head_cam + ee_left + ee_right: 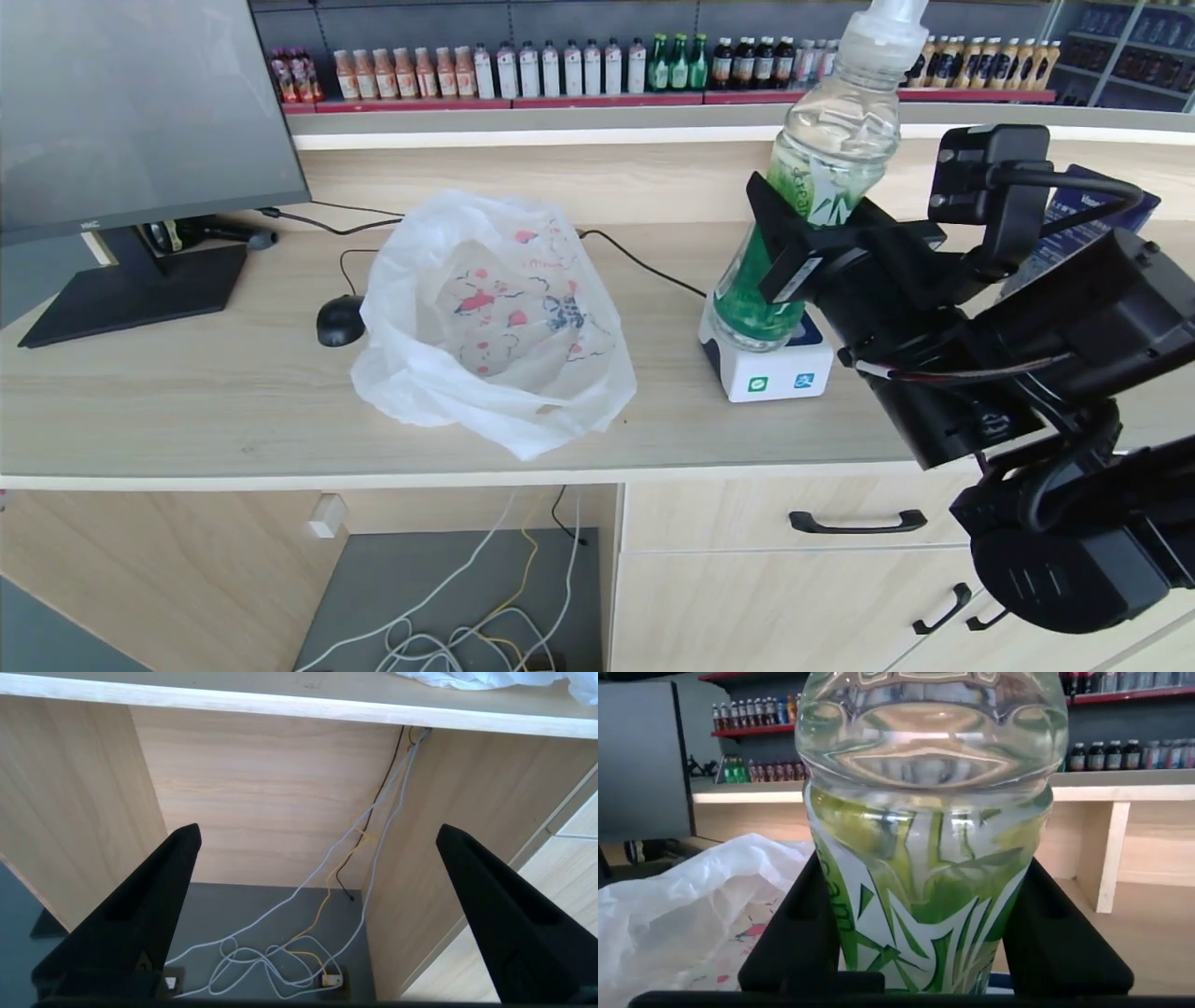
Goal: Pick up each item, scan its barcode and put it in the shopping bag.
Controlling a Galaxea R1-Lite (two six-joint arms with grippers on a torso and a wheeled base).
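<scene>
Over the desk's (187, 392) right side, the head view has the right pincer (803, 252) clamped on a bottle (822, 168), upright and slightly tilted, its base just above the white scanner (775, 369). I judge this the scanning step: bagging is not yet done. The bag (495, 327) sits mid-desk, well apart from the scanner, mouth open; I see only its print inside, no goods. The bottle holds clear liquid nearly to its neck.

From the left wrist, the left pincer (318, 915) is held in front of the desk, above its top, fingers wide apart and holding nothing, cables (318, 943) beyond.

From the right wrist, the bottle stands between both fingers, with the bag beside it.
</scene>
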